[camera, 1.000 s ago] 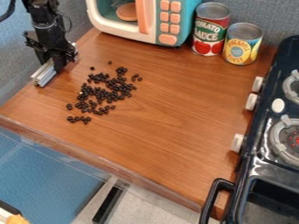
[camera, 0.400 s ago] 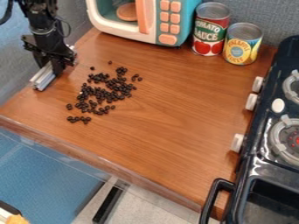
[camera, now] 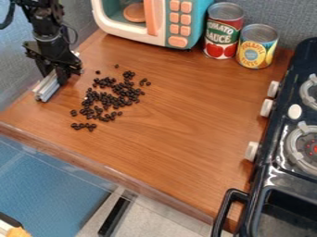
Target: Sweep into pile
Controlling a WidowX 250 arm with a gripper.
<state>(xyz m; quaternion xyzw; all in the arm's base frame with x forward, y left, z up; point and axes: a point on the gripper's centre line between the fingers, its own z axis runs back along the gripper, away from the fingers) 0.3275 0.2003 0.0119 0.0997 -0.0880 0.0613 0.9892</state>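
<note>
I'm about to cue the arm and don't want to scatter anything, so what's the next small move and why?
Probably lower the pale bar at the end effector to the counter, just left of the dark beans, since they lie loosely spread with a few strays.

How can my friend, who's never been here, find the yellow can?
Find the black stove, then look toward the blue-green toy microwave at the back of the counter. Between them, the yellow can stands beside a red can. The yellow one is shorter and nearer the stove.
</note>
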